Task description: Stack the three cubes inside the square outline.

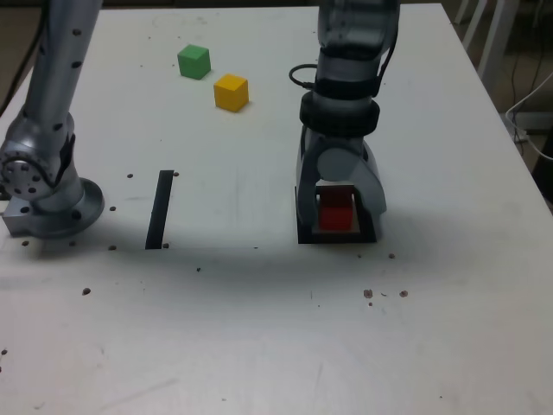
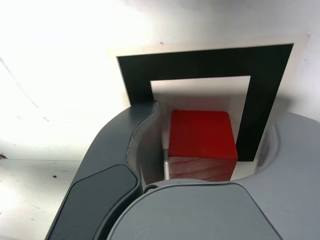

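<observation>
Pincer (image 1: pixel 337 223) straddles the red cube (image 2: pixel 202 134) over the black square outline (image 2: pixel 210 65); grip uncertain. Release gently, lift straight.

Exterior: even, soft, slightly grainy | shadow under gripper (image 1: pixel 339 216) | wrist: table (image 2: pixel 60 60) blown out white, fingers fairly sharp

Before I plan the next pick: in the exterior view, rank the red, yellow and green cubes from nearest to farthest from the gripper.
1. Red cube, between the gripper jaws, inside the square outline.
2. Yellow cube, toward the view's upper left.
3. Green cube, farther left.
</observation>
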